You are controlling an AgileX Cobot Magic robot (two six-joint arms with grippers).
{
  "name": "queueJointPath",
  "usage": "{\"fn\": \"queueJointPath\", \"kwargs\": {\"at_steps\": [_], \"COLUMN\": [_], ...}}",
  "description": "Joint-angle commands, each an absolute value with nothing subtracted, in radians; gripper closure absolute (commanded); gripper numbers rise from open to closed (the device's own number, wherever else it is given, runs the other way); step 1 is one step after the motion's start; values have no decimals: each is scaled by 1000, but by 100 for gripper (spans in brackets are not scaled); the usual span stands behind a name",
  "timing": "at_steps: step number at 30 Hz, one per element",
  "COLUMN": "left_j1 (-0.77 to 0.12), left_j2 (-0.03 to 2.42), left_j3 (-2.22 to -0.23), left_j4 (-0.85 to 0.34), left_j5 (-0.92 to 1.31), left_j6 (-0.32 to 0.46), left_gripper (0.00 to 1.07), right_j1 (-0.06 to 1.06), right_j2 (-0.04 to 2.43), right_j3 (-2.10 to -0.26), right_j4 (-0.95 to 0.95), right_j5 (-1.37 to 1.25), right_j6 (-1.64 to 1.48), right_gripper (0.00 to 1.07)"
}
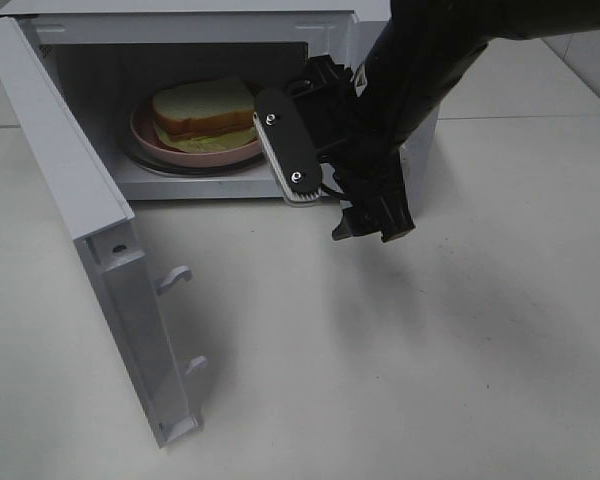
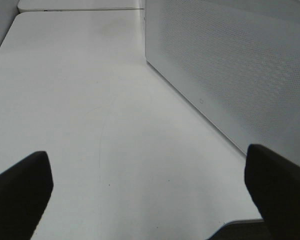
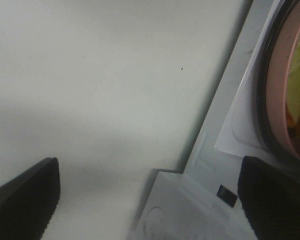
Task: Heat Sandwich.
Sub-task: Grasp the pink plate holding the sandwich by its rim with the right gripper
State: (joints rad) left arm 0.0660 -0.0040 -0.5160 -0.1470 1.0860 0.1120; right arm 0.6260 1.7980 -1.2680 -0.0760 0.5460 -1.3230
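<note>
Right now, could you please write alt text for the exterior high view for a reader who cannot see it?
A sandwich on a pink plate sits inside a white microwave whose door stands wide open at left. The open, empty right gripper hovers by the cavity's front right corner, above a white table.

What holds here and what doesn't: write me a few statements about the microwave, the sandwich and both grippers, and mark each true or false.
1. The microwave door stands open. True.
2. The sandwich lies on the table. False: it sits on the pink plate inside the microwave.
3. The right gripper holds the sandwich. False: it is open and empty, by the microwave's opening.
4. The left gripper is open, holding nothing. True.
</note>
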Motion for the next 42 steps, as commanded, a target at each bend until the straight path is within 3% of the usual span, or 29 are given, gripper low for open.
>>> {"fn": "queueJointPath", "kwargs": {"at_steps": [1, 42], "left_j1": [70, 70], "left_j2": [-21, -21], "left_j3": [-517, -517], "left_j4": [-147, -147], "left_j5": [1077, 1077], "left_j6": [112, 112], "left_gripper": [9, 9], "right_j1": [646, 643], "right_j2": [1840, 2311], "right_j3": [-1320, -1846], "right_j4": [-41, -33], "right_j5": [513, 451], "right_j6": [-1370, -1261], "right_gripper": [21, 24]}}
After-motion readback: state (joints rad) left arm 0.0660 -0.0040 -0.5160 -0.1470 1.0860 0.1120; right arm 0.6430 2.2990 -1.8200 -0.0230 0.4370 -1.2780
